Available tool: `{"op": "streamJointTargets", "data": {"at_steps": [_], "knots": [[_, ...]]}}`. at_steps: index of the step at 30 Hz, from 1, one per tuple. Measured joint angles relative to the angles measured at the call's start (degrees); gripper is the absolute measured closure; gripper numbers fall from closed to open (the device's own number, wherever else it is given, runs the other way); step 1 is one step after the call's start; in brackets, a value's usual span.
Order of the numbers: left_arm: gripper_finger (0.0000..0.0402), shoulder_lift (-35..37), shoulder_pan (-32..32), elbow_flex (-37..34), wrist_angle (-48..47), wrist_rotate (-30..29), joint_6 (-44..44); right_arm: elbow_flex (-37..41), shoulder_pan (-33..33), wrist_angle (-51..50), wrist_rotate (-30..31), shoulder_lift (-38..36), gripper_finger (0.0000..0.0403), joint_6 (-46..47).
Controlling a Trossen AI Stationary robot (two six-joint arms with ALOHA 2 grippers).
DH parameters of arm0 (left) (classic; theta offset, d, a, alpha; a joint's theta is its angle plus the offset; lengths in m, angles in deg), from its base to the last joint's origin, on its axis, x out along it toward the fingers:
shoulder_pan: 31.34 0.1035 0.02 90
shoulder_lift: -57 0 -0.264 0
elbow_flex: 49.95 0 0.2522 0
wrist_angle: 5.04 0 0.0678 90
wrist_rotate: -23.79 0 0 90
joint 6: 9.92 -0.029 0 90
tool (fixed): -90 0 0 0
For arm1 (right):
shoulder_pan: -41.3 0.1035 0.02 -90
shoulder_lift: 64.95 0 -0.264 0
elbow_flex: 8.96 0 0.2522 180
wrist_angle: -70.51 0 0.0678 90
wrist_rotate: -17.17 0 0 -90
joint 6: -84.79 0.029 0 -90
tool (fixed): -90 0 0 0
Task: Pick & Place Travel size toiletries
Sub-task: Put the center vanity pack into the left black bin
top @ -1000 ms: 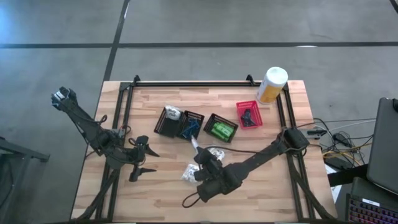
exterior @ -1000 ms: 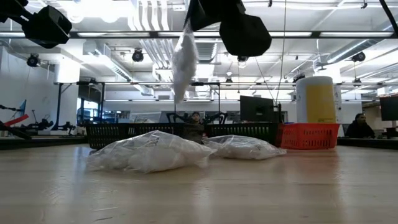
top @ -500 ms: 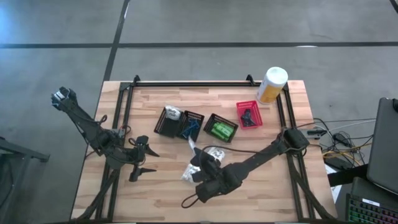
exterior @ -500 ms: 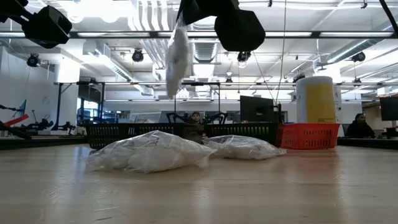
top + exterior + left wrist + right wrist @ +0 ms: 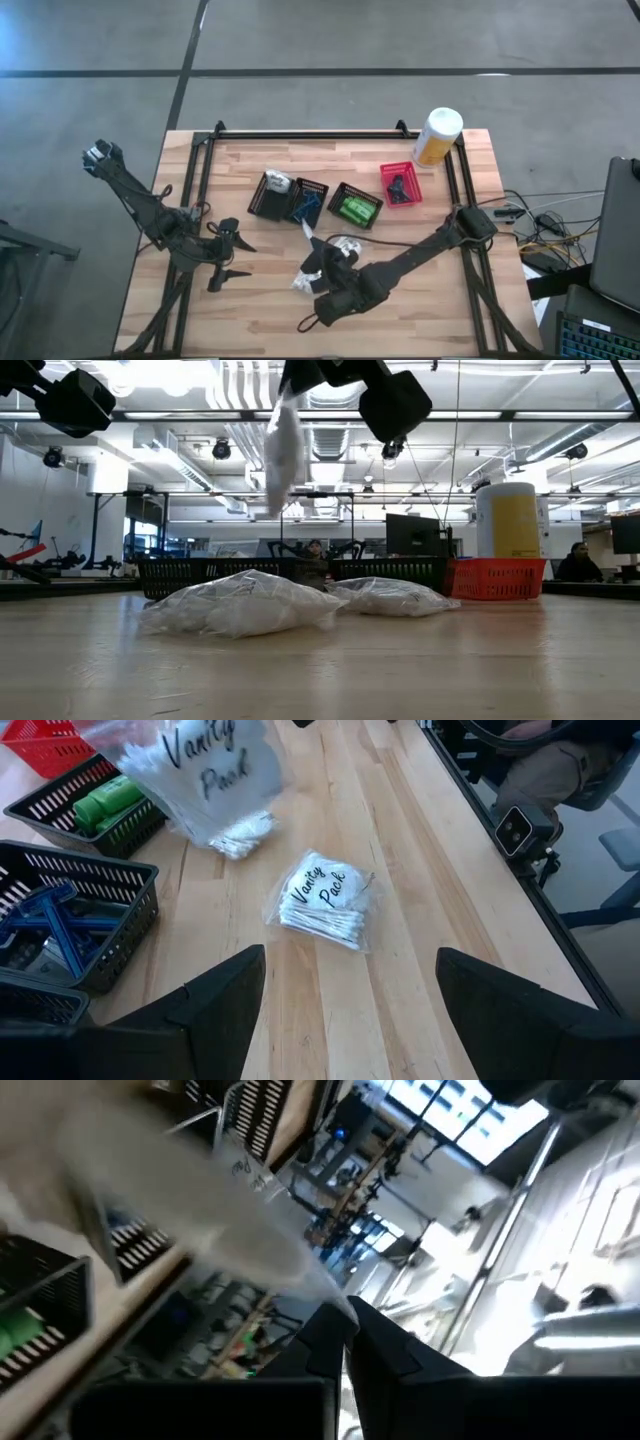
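My right gripper [image 5: 345,1325] is shut on a clear-wrapped white packet [image 5: 283,445], which hangs high above the table's middle [image 5: 309,238]. Two more white clear-wrapped packets lie flat on the wood below it, one nearer [image 5: 245,605] and one farther right [image 5: 390,597]; the left wrist view shows one of them, printed "Vanity Pack" [image 5: 325,900]. A row of baskets holds green bottles [image 5: 356,208], a blue item [image 5: 305,205] and dark sachets [image 5: 398,186]. My left gripper [image 5: 230,257] hovers open over the table's left part, holding nothing. My right gripper pinches the packet's clear wrapper at its upper end [image 5: 322,1295] between the two fingertips [image 5: 368,1342]. The packet hangs below the fingers [image 5: 298,382], lifted clear of the table, its white contents bunched lower in the bag.
Three black mesh baskets [image 5: 272,193] and a red one [image 5: 400,184] stand in a row across the table's far middle. A tall white-and-yellow canister [image 5: 437,135] stands at the far right corner. Black rails [image 5: 310,134] frame the table. People sit in the room beyond.
My right gripper has carried the hanging packet a little up and toward the table's left, and its wrist has turned slightly. The packet swings below the fingers. The two packets on the table have stayed put.
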Motion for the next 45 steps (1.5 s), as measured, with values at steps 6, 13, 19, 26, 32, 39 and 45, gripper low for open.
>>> {"op": "streamJointTargets", "data": {"at_steps": [6, 13, 19, 26, 32, 39, 45], "knots": [[0.0103, 0.00, 0.00, 0.00, 0.00, 0.00, 0.00, -0.02, 0.00, 5.80, -0.38, 0.06, 0.0395, -12.53], [0.0103, 0.00, 0.00, 0.00, 0.00, 0.02, 0.00, -0.02, 0.00, 7.03, -0.56, 0.05, 0.0395, -17.05], [0.0103, 0.00, 0.00, 0.00, 0.00, 0.00, 0.02, -0.02, 0.02, 7.35, -0.59, 0.05, 0.0395, -21.26], [0.0103, 0.00, 0.00, 0.00, 0.00, 0.02, 0.00, -0.02, 0.02, 7.75, -1.47, 0.05, 0.0395, -24.18], [0.0103, 0.00, 0.00, 0.00, 0.00, 0.01, 0.02, -0.02, 0.00, 8.40, -2.83, 0.05, 0.0395, -29.83], [0.0103, 0.00, 0.00, 0.00, 0.00, 0.02, 0.00, -0.02, 0.00, 11.78, -2.95, -0.08, 0.0395, -39.59], [0.0103, 0.00, 0.00, 0.00, 0.00, 0.02, 0.02, -0.04, 0.00, 12.01, -3.02, -0.17, 0.0395, -40.66]]}}
